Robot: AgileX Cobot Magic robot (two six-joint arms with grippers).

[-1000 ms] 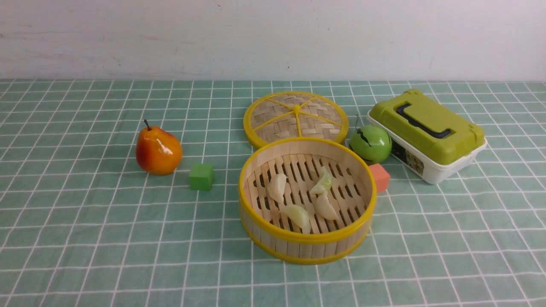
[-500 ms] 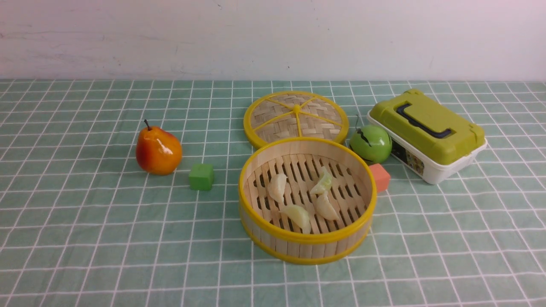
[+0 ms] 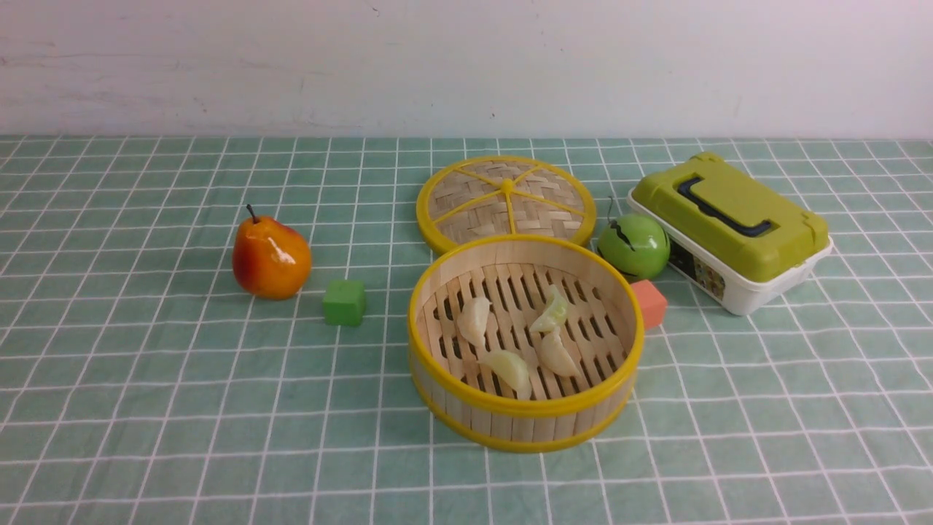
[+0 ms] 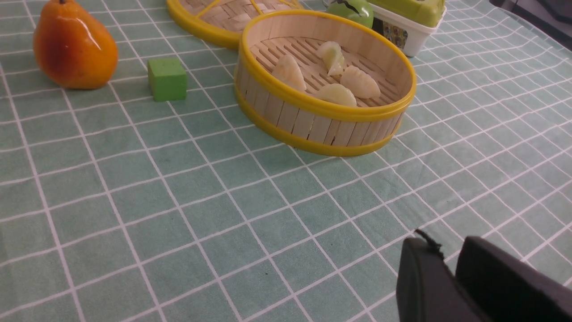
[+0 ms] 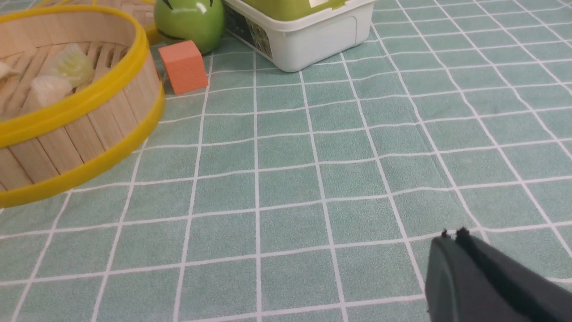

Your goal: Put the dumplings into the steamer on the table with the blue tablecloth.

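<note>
The steamer [image 3: 525,410] stands in the middle of the table with the blue tablecloth [image 3: 182,408]. Several dumplings lie on its slatted floor: one [image 3: 474,319] at the left, one [image 3: 550,313] at the back, one [image 3: 557,354] at the right and one [image 3: 508,367] at the front. No gripper shows in the front view. In the left wrist view my left gripper [image 4: 447,250] is slightly open and empty, low over the cloth, well short of the steamer [image 4: 313,125]. In the right wrist view my right gripper [image 5: 452,236] is shut and empty over bare cloth, apart from the steamer [image 5: 67,143].
The woven lid [image 3: 506,202] lies behind the steamer. A green apple [image 3: 633,246] and an orange cube [image 3: 649,302] sit by its right rim, with a green-lidded white box [image 3: 729,226] beyond. A pear [image 3: 270,257] and a green cube [image 3: 344,302] are on the left.
</note>
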